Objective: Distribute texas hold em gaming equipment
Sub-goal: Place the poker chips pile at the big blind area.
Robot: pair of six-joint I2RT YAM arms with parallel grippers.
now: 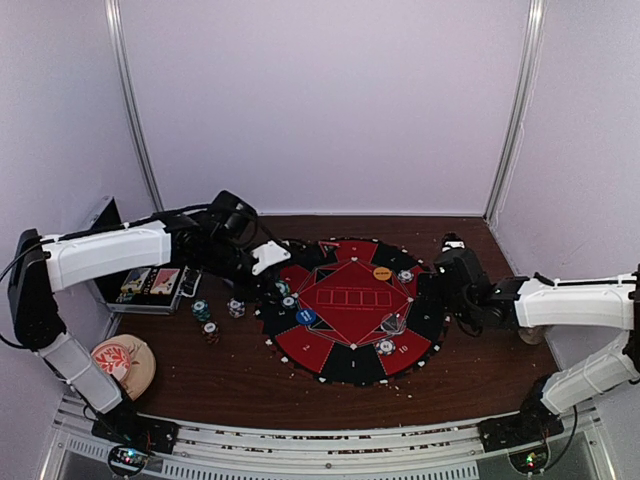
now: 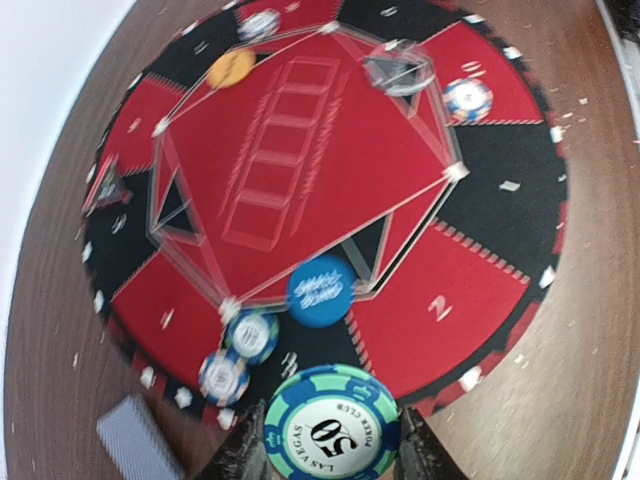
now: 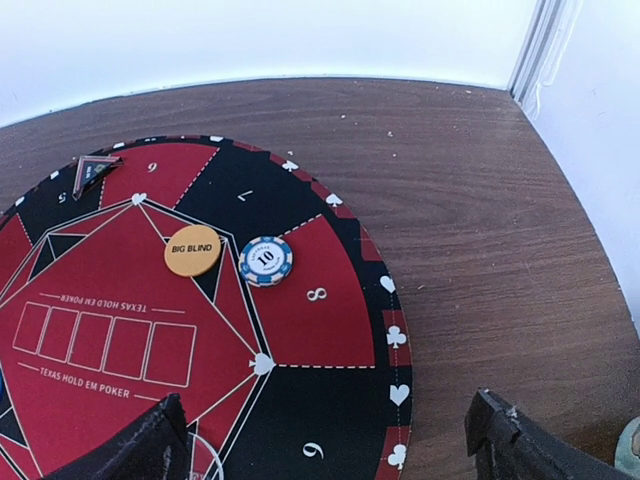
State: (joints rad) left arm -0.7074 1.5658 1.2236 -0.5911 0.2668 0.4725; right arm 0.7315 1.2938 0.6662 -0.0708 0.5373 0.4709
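My left gripper (image 2: pixel 333 440) is shut on a teal and blue "50" poker chip (image 2: pixel 333 425), held just above the near rim of the round red-and-black mat (image 2: pixel 470 290). Ahead of it lie a blue button disc (image 2: pixel 320 290) and two blue-white chips (image 2: pixel 252 335), with a grey-blue card back (image 2: pixel 140 440) to their left. In the top view this gripper (image 1: pixel 275 275) hangs over the mat's left edge. My right gripper (image 3: pixel 325 450) stands open over the mat's right side, nothing between its fingers. An orange "BIG BLIND" disc (image 3: pixel 192 250) and a "10" chip (image 3: pixel 265 260) lie ahead of it.
Three stacks of chips (image 1: pixel 211 318) sit on the wood left of the mat. The open metal case (image 1: pixel 150 285) stands at the far left, with a round tan pad (image 1: pixel 122 362) in front of it. A clear disc (image 1: pixel 393 325) and another chip (image 1: pixel 385 346) rest on the mat's near side.
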